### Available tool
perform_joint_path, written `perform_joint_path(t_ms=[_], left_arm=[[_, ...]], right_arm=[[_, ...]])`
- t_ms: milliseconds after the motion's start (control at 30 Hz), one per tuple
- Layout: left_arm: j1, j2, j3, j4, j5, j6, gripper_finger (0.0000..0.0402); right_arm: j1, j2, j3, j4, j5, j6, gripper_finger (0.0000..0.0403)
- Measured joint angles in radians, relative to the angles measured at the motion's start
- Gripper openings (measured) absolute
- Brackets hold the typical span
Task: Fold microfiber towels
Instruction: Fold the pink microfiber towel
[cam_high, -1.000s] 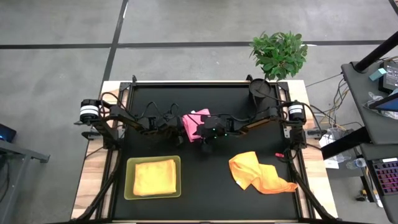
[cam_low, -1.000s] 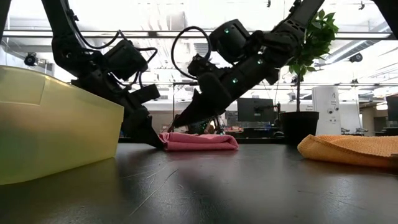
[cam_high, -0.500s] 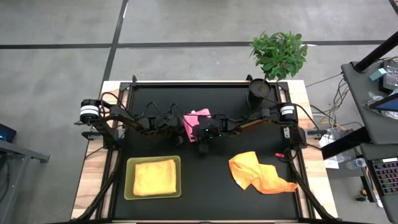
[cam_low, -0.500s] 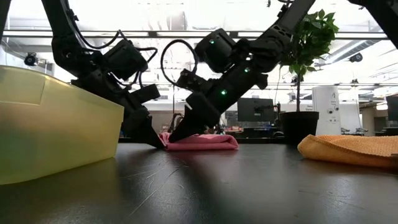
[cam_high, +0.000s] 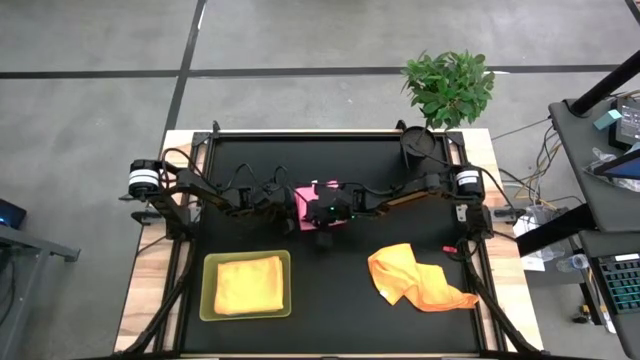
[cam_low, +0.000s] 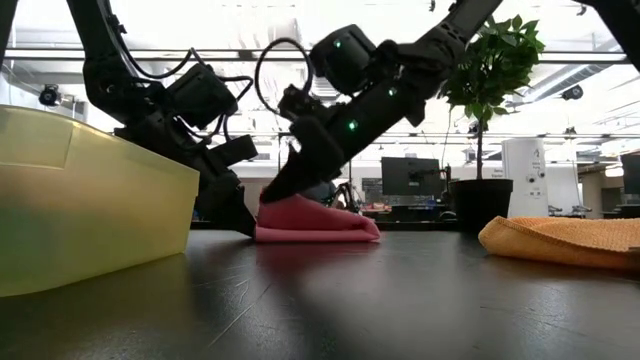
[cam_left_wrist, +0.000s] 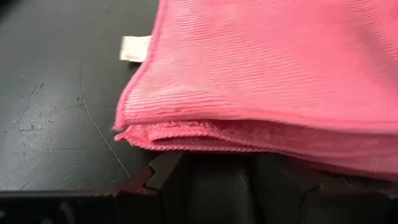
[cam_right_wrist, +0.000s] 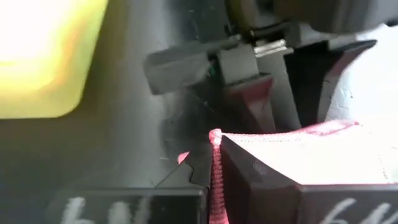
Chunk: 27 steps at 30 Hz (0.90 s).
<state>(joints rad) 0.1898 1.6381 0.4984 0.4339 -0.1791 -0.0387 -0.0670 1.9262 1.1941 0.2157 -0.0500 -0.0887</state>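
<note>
Both grippers at pink towel (cam_low: 318, 221) edge

Two arms (cam_high: 240, 197), dark, near-black, built from angular segmented links; second arm (cam_high: 400, 195) same make. Black cables looped loosely over links, one large loop showing upper centre of low view (cam_low: 285, 75). Small green indicator lights glowed on right arm's housing (cam_low: 350, 125). White-and-black cylindrical motor caps sat at each base, left edge (cam_high: 143, 177) and right edge (cam_high: 470, 181) of table in high view. Fingers (cam_right_wrist: 186, 180) dark, flat, blocky, matte.
</note>
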Motion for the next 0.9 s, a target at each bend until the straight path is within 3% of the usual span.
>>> perform_joint_path(t_ms=[467, 900], left_arm=[[0.0, 0.0, 0.0, 0.0, 0.002, -0.003, 0.0155], [0.0, -0.009, -0.001, -0.012, -0.004, -0.032, 0.0155]], right_arm=[[0.004, 0.073, 0.026, 0.01, -0.011, 0.075, 0.002], [0.004, 0.014, 0.028, -0.034, -0.034, 0.086, 0.0144]])
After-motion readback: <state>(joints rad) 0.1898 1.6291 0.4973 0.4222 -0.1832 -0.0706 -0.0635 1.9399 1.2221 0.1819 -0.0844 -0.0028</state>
